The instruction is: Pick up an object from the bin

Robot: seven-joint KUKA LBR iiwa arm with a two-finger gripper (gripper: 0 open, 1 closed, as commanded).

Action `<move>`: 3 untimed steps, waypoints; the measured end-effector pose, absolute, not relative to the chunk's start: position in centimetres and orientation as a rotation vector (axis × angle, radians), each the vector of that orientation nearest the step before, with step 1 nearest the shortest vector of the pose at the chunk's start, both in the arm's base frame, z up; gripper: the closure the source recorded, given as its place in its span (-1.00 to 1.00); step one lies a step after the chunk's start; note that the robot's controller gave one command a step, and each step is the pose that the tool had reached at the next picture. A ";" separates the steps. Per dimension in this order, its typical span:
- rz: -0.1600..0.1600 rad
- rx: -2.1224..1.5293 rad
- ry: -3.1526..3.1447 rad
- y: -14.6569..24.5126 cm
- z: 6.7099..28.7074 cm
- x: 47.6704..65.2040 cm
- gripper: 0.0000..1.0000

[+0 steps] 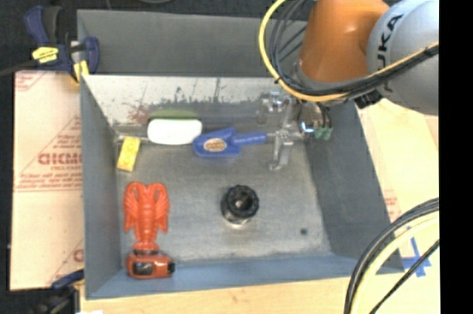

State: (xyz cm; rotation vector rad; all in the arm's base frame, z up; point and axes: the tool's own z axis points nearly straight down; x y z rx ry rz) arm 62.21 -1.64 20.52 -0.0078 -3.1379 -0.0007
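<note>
- Low over the right-middle of the bin [340, 179]: the gripper [278, 132], hung under the orange wrist cover [336, 32] and its loop of cables [263, 46].
- On the gripper, two bare metal fingers [281, 154], set apart: one toward the back wall, one toward the front.
- Just left of the gripper, flat on the floor near the back wall: a blue tool [219, 144] with an oval head, a tan patch on the head, and a thin handle running right.
- End of that handle: in the gap between the fingers. Cannot tell whether either finger touches it.
- Just left of the blue tool's head, very close or touching: a white oval [174, 131], long side along the back wall.
- Behind the white oval, against the foot of the back wall: a flat green thing [176, 114], mostly hidden.
- Further left, near the left wall: a small yellow block [128, 154], turned slightly askew.
- In the front-left part: a red lobster [146, 210], claws toward the back, tail toward the front.
- In the front-left corner, touching the lobster's tail: an orange-and-black tape measure [150, 265].
- In the middle of the floor, toward the front and apart from everything else: a black knob [240, 202], round, standing on a paler base, below and left of the gripper.
</note>
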 end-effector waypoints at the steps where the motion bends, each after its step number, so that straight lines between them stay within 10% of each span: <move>1: 0.000 -0.008 -3.146 -1.6 21.0 62.3 -1.00; 3: 0.002 0.009 -3.146 -5.0 11.2 58.1 -1.00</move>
